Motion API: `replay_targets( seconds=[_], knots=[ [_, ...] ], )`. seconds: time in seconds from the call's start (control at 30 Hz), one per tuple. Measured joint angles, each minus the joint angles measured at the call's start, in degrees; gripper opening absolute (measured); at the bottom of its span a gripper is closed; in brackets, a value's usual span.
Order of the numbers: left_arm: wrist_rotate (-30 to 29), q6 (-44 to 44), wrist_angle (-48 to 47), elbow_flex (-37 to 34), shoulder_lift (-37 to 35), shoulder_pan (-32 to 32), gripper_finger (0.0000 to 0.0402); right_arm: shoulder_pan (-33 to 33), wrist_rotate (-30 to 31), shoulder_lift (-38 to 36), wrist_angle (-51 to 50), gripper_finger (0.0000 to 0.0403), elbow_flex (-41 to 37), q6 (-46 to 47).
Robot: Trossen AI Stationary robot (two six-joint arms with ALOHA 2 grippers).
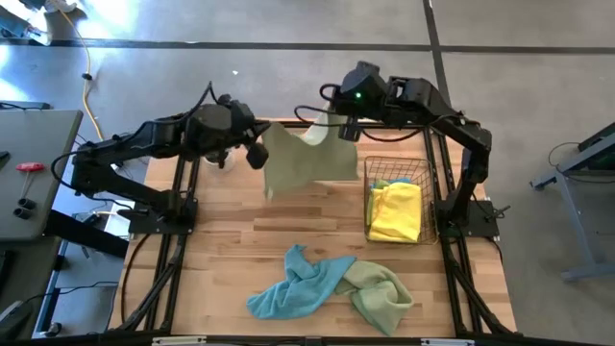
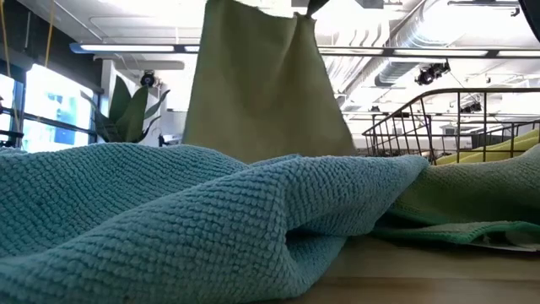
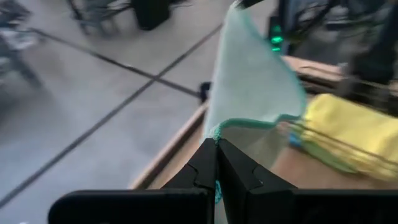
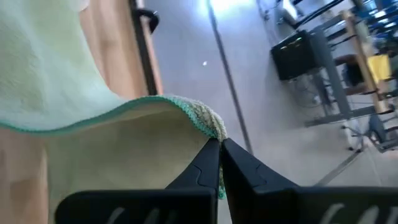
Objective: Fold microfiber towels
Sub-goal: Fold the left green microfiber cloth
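Pale green microfiber towel (image 1: pixel 303 159) is held stretched above the table's (image 1: pixel 231 250) far edge, one corner pinched in each claw. Left claw (image 3: pixel 216 144) is closed on one corner, right claw (image 4: pixel 220 144) on the other, both arms raised and reaching inward. A yellow towel (image 1: pixel 396 211) is kept in the wire basket (image 1: pixel 369 183); light blue towel (image 1: pixel 288 288) and green towel (image 1: pixel 380 293) are left crumpled near the front.
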Motion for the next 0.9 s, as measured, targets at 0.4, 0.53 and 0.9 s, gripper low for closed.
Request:
replay_targets(
  seconds=[0.4,0.53,0.9],
  knots=[
    [-1.4,6.0,-1.2,6.2,2.7,3.4,0.0,-1.2,-7.5,0.1,-1.6,0.0,0.0,0.9],
    [-1.2,8.7,-4.8,8.8,2.1,4.9,0.0,-0.8,-8.4,0.3,-1.6,0.0,0.0,2.9],
    [11.0,15.8,-9.7,7.0,1.9,12.8,0.0,-0.2,-8.3,0.4,-1.7,0.0,0.0,11.6]
  ],
)
